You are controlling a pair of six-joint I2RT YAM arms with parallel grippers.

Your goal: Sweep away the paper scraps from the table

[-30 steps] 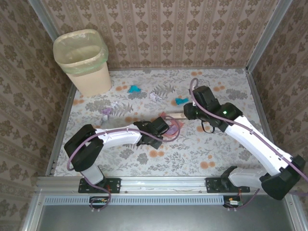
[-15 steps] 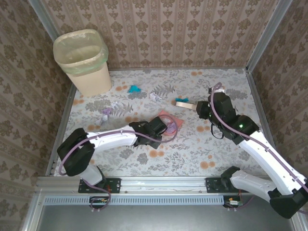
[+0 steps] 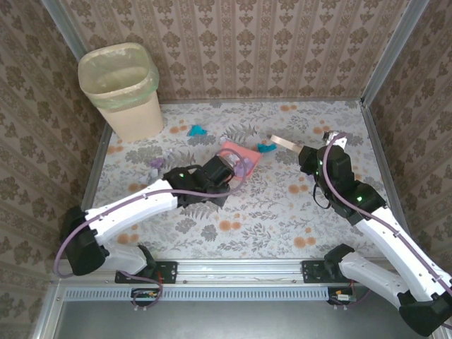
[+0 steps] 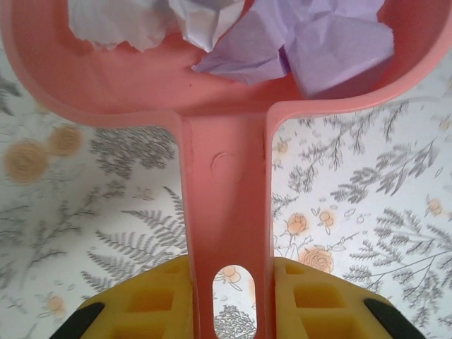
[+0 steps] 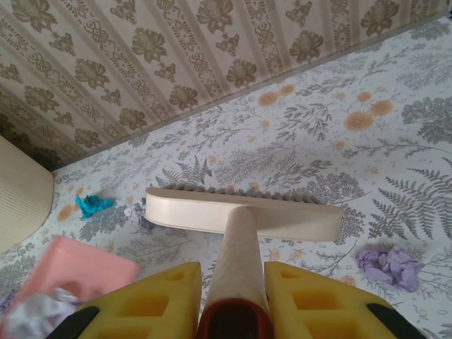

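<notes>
My left gripper (image 4: 227, 296) is shut on the handle of a pink dustpan (image 4: 226, 176), which holds white (image 4: 134, 21) and lilac paper scraps (image 4: 311, 42). From above, the dustpan (image 3: 239, 155) hovers mid-table, tilted toward the back. My right gripper (image 5: 232, 304) is shut on the handle of a cream brush (image 5: 244, 212), whose head (image 3: 284, 143) hovers right of the pan. Loose scraps lie on the table (image 3: 282, 212): teal (image 3: 197, 131), teal beside the pan (image 3: 266, 147), lilac at the left (image 3: 155, 164), and lilac near the brush (image 5: 388, 265).
A cream waste bin (image 3: 123, 88) with a green liner stands in the far left corner. Aluminium rails (image 3: 233, 270) edge the table, and patterned walls (image 3: 254, 49) close in the back and both sides.
The left arm has drawn back and lifted the dustpan off the table. The right arm has pulled the brush rightward and farther back, away from the pan.
</notes>
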